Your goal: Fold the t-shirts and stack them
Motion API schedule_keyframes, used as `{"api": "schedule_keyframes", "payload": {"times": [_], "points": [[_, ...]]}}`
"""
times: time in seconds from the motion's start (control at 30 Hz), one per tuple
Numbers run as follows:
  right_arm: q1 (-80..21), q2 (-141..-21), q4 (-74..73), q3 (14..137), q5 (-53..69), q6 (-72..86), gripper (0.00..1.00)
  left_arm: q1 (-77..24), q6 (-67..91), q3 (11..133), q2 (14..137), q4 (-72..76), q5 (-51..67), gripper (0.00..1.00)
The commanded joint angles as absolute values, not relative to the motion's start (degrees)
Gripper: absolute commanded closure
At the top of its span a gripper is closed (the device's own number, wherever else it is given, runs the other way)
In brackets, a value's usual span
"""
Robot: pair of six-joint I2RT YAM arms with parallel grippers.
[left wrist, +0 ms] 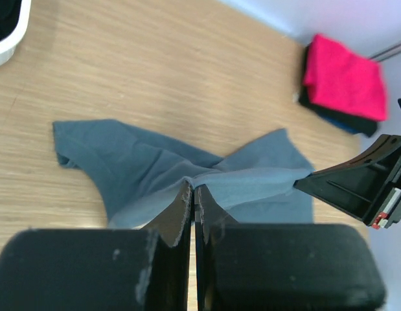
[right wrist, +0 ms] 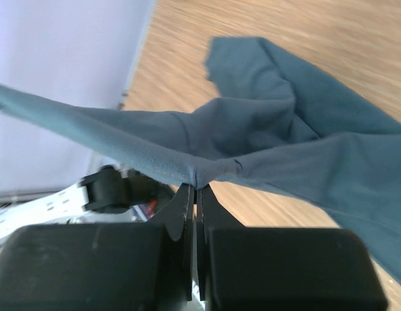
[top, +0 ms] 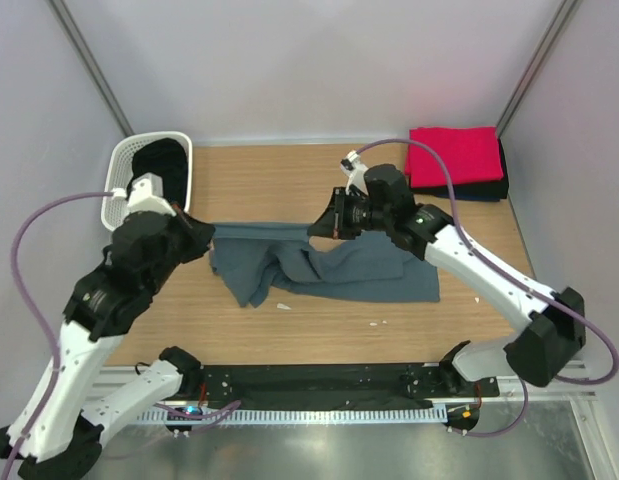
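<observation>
Surface (top: 279, 185): light wood-grain board, grain running left to right, spanning the space between the side walls.
Basket (top: 117, 170): white perforated plastic, at the far left corner of the surface, close by the left wall; only one white corner shows in the left wrist view (left wrist: 7, 46).
Scraps: one small white fleck (top: 283, 305) on bare wood toward the front; a smaller one (top: 375, 323) to its right.
Walls (top: 309, 60): plain pale grey-lilac panels, back and both sides.
Posts: dark slanted bar back left (top: 89, 62); another back right (top: 534, 62).
Front strip (top: 319, 380): black, along the near edge.
Rail (top: 329, 412): white, toothed, just in front of the strip.
Plate (top: 349, 450): brushed metal, nearest the camera.
</observation>
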State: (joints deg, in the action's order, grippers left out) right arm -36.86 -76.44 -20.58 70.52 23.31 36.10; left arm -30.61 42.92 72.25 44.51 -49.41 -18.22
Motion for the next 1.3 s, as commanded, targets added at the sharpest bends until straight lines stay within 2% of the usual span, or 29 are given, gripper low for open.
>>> {"api": "schedule_keyframes", "payload": {"times": [0.0,0.17,0.3,0.47,0.63,0.8,0.83,0.93,1.0,1.07,1.17,1.27], "points": [[-36.2,-81.6,-18.9,68.6,15.9,35.5,0.99,-29.9,41.1,69.5,48.6,-42.2,-23.0,1.0],[-36.2,-90.7,-14.8,70.2,16.4,35.6,0.99,-26.3,41.1,70.1,56.8,-37.6,-19.7,1.0],[-36.0,-96.8,-14.2,73.6,11.1,34.6,0.99,-19.2,40.7,72.2,66.1,-33.3,-10.3,1.0],[-34.3,-105.5,-14.1,81.3,10.7,33.8,0.99,-13.6,38.5,77.7,78.7,-31.0,-1.9,1.0],[-32.5,-114.5,-17.6,90.4,11.4,33.5,0.99,-10.3,36.8,82.2,86.8,-31.9,-2.8,1.0],[-29.8,-119.1,-19.1,96.8,12.7,33.7,0.99,-6.9,36.5,84.8,94.2,-30.2,1.7,1.0],[-29.4,-120.9,-20.6,98.3,13.3,33.6,0.97,-6.9,36.2,85.4,95.2,-30.2,1.9,1.0],[-28.6,-123.6,-27.6,105.0,14.0,31.2,0.78,-6.8,35.4,87.9,99.5,-30.2,2.6,1.0],[-28.2,-123.7,-30.8,107.1,12.3,29.1,0.7,-6.8,35.4,89.1,102.0,-30.3,3.9,1.0],[-27.4,-121.7,-34.6,106.6,11.8,28.5,0.5,-6.8,35.3,89.8,103.4,-30.3,5.0,1.0],[-26.3,-116.8,-37.8,100.8,11.3,28.7,0.32,-6.9,34.5,90.8,105.1,-30.3,4.7,1.0],[-25.5,-111.4,-40.1,92.8,7.3,30.2,0.31,-6.9,34.1,91.1,106.0,-30.3,4.7,1.0]]}}
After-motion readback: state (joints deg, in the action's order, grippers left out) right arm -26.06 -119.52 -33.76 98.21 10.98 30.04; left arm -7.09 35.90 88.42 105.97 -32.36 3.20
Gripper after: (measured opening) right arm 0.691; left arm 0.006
